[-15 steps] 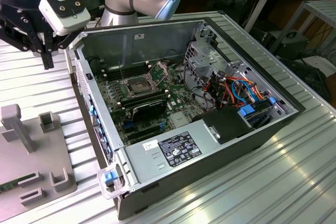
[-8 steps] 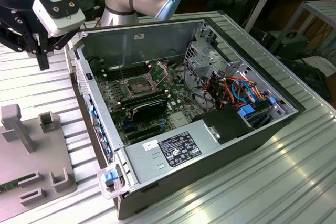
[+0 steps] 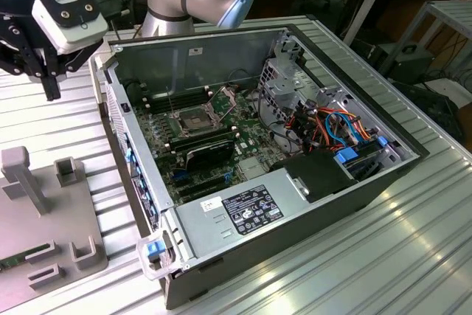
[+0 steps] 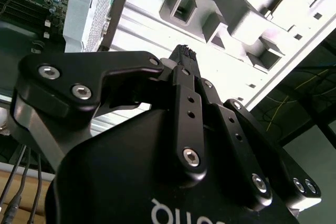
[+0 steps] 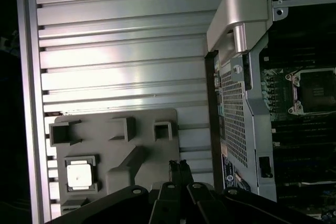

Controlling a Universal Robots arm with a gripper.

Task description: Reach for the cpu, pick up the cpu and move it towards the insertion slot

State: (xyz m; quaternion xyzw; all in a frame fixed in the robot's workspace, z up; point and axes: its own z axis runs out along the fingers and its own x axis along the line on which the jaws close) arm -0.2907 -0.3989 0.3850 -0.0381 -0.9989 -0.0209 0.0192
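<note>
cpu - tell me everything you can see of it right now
In the first wrist view the cpu is a small, thin square chip with a pale, metallic-looking face and a darker edge. It lies flat, face up, seated in a square pocket of the grey fixture plate, which rests on the ribbed aluminium table. Nothing grips it: the gripper is apart from it over the plate, fingers shut and empty.
</note>
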